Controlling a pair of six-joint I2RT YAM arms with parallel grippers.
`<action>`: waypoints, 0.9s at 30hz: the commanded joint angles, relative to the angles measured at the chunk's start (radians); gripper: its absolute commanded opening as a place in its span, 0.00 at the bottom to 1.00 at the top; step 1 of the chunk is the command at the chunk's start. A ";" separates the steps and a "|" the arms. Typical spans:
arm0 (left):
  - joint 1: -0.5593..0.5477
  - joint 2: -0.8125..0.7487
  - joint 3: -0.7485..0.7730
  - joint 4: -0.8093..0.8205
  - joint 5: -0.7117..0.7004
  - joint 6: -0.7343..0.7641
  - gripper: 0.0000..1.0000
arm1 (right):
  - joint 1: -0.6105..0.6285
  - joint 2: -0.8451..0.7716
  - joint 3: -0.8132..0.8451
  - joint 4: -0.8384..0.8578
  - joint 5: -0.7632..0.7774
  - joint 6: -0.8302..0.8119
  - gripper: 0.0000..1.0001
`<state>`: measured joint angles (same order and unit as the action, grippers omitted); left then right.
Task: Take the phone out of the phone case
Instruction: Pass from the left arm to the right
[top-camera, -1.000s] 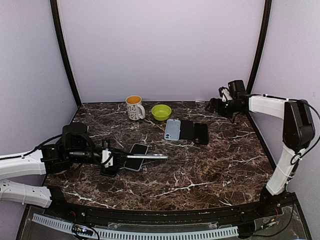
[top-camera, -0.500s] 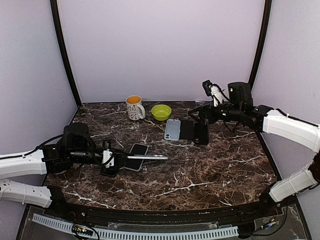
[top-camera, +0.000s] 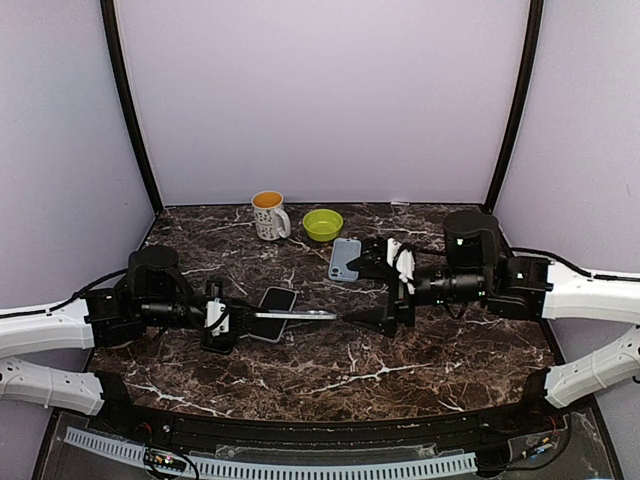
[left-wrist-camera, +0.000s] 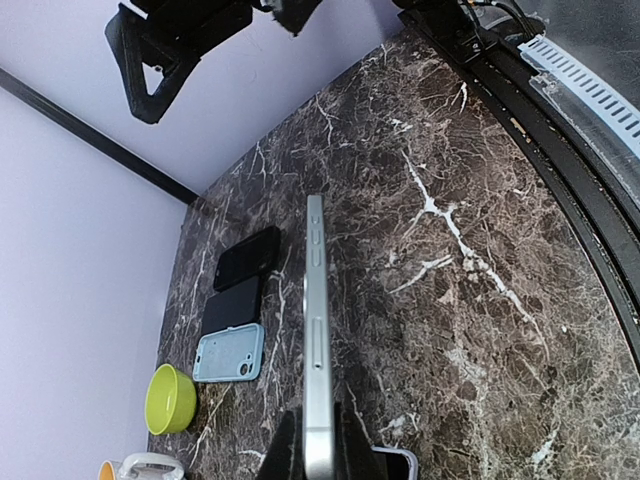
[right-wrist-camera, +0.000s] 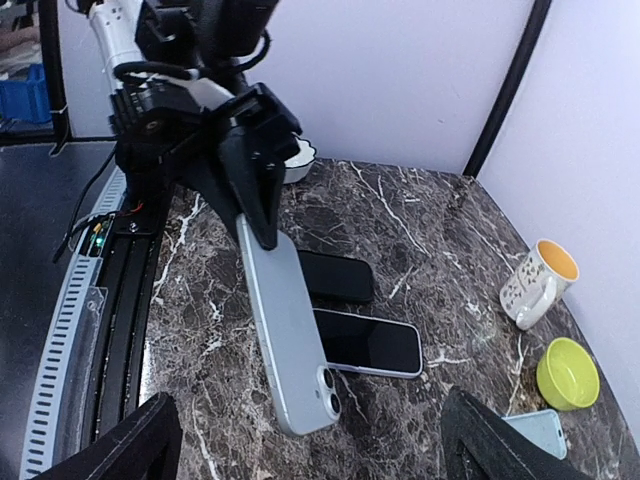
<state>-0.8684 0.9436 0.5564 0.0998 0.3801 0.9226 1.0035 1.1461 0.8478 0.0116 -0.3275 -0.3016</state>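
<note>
The left jaws are clamped on one end of the phone, holding it off the counter with its free camera end pointing toward the right arm. The right jaws stand wide apart just short of that free end, gripping nothing. We judge the step in hand to be the second grip, before any separating. Next, the right jaws should slide over the free end and close on the case rim alone, so phone and case can be drawn apart; whether a thin clear case wraps the phone, we cannot tell from these views. A second handset lies flat beneath; a blue case sits farther back.
</note>
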 joint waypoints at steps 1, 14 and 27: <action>0.000 -0.011 0.034 0.051 0.013 -0.008 0.00 | 0.111 0.013 -0.010 0.045 0.136 -0.128 0.91; 0.001 -0.020 0.035 0.055 0.022 -0.016 0.00 | 0.249 0.224 0.023 0.124 0.431 -0.205 0.76; 0.001 -0.017 0.033 0.055 0.019 -0.014 0.00 | 0.250 0.310 -0.006 0.220 0.561 -0.218 0.50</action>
<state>-0.8684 0.9436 0.5564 0.0998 0.3820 0.9195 1.2430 1.4399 0.8448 0.1474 0.1745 -0.5133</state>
